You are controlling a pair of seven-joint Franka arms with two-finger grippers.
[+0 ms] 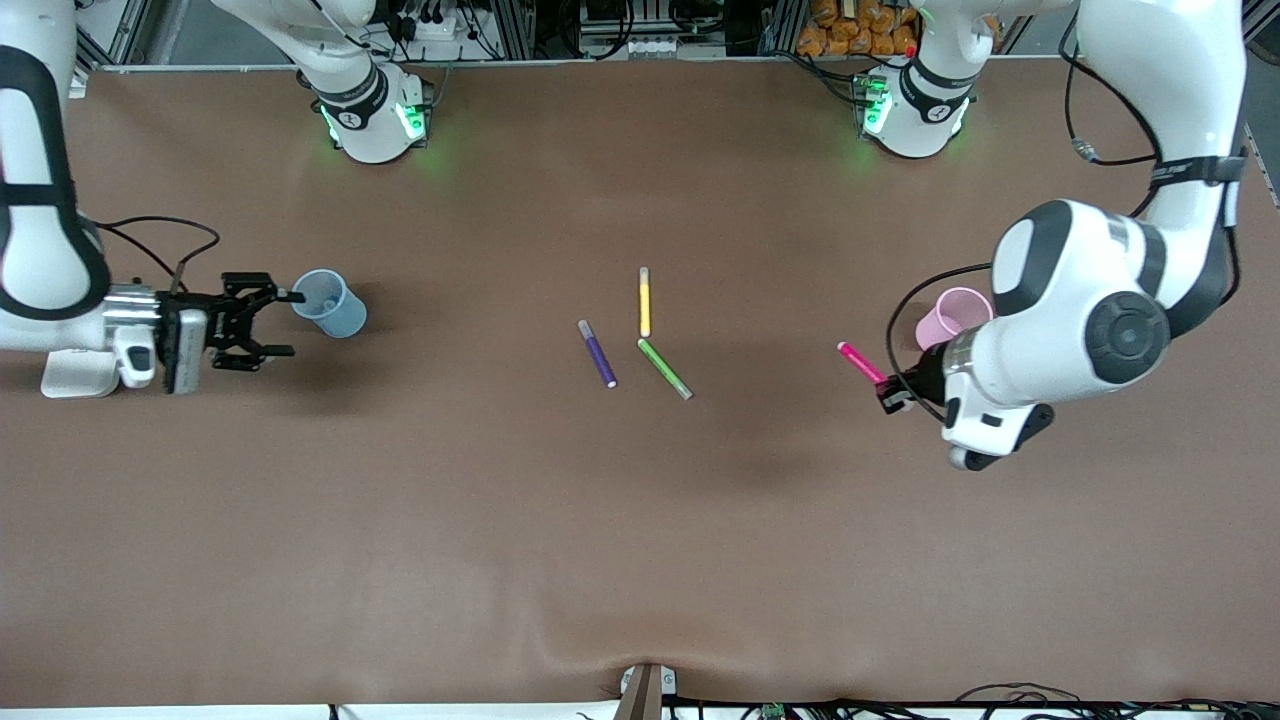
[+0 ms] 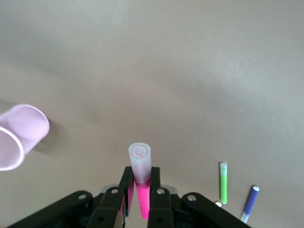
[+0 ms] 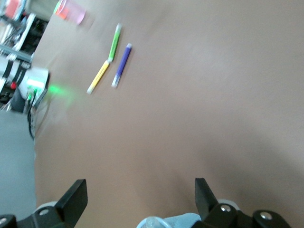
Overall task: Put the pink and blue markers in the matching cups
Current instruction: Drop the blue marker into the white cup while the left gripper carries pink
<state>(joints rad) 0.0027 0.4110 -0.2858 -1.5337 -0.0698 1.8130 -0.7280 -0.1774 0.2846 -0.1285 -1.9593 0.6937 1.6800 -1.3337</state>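
Front view — slim pink marker (image 1: pixel 860 361) pinched in the left gripper (image 1: pixel 893 392) near the ribbed pink cup (image 1: pixel 950 317).
Right gripper (image 1: pixel 280 322), fingers spread, beside the translucent blue cup (image 1: pixel 330 303) — both cups on matte brown table (image 1: pixel 500 520).

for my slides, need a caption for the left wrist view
Left tool shut on pink marker, pink cup beside it.

Front camera: high, across the tabletop (image 1: pixel 640 560) from my two bases, facing me and taking in the whole tabletop.

Left wrist camera: rides on my left hand (image 2: pixel 138 197), looking out past its fingers from close range.

Right wrist camera: on my right hand (image 3: pixel 137 199), tilted across the tabletop.

Shared by all three: green marker (image 1: pixel 665 369) (image 2: pixel 223 183) (image 3: pixel 114 42), purple marker (image 1: pixel 598 354) (image 2: pixel 250 203) (image 3: pixel 121 65), pink cup (image 1: pixel 952 317) (image 2: pixel 19 136) (image 3: pixel 71 10).
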